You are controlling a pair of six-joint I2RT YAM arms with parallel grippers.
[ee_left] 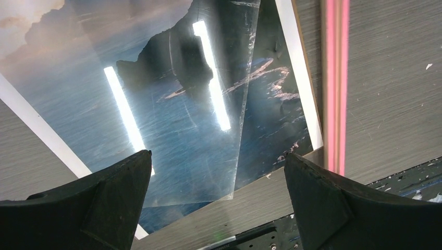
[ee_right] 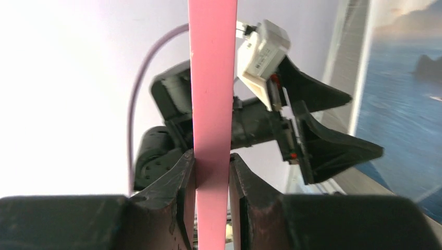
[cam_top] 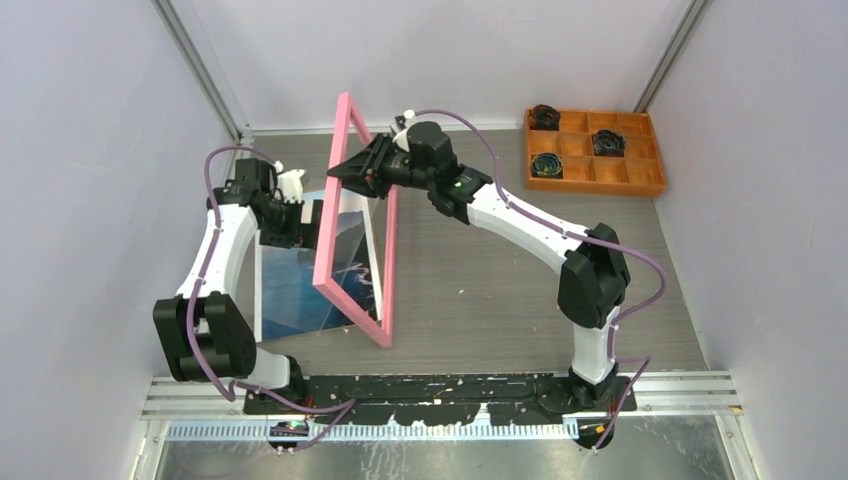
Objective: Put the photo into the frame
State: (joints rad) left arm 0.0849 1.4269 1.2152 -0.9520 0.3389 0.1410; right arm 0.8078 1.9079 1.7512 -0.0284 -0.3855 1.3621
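My right gripper (ee_right: 211,172) pinches one bar of the frame (cam_top: 333,190), which stands up on its edge. My left gripper (ee_left: 216,155) hangs spread wide above the photo (ee_left: 268,114).

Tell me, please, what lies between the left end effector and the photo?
A clear sheet lies over part of the photo, right below the open left end effector. The left wrist view shows this.
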